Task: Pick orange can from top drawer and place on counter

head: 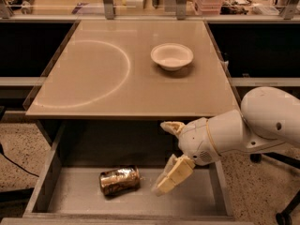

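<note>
The orange can (119, 180) lies on its side on the floor of the open top drawer (84, 201), left of centre. My gripper (165, 157) reaches in from the right over the drawer, a short way right of the can and not touching it. Its two cream fingers are spread apart: one fingertip (171, 127) is up near the counter's front edge, the other (168, 179) hangs low over the drawer floor. It holds nothing. The beige counter (103, 88) with its white circle outline lies above the drawer.
A white bowl (171, 56) stands on the counter at the back right. My white arm (253, 125) fills the space right of the drawer. Drawer side walls (44, 177) flank the can. Shelves with clutter run behind the counter.
</note>
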Controlling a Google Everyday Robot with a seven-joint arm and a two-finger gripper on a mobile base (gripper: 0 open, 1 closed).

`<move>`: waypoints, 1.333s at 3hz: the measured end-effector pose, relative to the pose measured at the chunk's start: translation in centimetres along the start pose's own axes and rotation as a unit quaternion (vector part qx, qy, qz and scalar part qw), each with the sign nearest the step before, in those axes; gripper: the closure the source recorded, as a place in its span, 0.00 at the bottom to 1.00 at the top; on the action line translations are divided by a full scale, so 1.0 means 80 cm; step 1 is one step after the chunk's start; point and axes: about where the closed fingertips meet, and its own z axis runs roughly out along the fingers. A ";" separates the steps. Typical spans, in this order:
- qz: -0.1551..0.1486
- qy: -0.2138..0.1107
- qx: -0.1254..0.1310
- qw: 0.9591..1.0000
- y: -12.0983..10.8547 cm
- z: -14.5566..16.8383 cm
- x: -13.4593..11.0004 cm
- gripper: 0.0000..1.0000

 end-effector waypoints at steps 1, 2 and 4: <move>0.027 -0.022 -0.014 0.999 -0.001 0.032 0.023 0.00; 0.057 -0.040 -0.037 0.997 -0.010 0.081 0.053 0.00; 0.079 -0.033 -0.038 0.996 -0.023 0.110 0.076 0.00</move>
